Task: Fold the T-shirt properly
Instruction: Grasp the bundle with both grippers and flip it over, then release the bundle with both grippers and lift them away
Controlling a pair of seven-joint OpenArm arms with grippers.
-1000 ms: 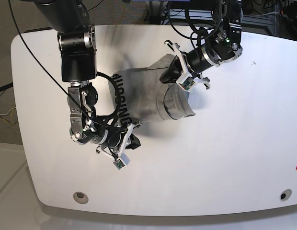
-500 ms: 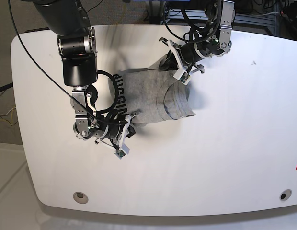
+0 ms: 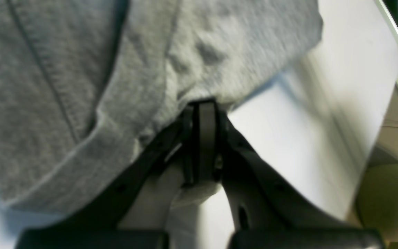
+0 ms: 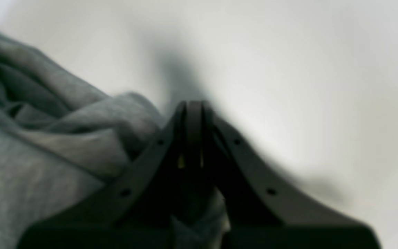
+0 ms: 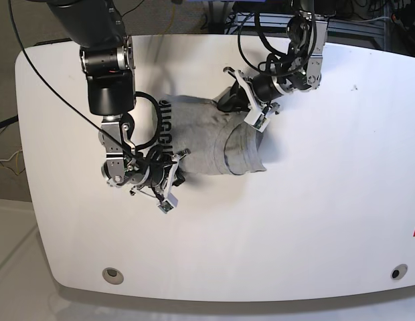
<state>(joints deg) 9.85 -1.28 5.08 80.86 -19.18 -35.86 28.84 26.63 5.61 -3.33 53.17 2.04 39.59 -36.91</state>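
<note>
my left gripper (image 5: pixel 235 99) and right gripper (image 5: pixel 177 168) both clenched on T-shirt (image 5: pixel 201 137) edges | both drawn inward since a second ago | cloth bunched narrower | fold mid-way, I judge

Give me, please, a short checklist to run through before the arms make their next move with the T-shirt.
1. Left gripper shut on the T-shirt: ok, grey cloth sits pinched at its tips.
2. Right gripper shut on cloth: ok, jaws together, fabric bunched behind the pads.
3. Both grips on opposite ends of the shirt: ok in the base view.
4. Shirt flat and smooth: not ok, it is bunched and rumpled.
5. Shirt wholly on the table: not ok, part of it is held up.
6. Which edge or layers each gripper holds: cannot tell.
</note>
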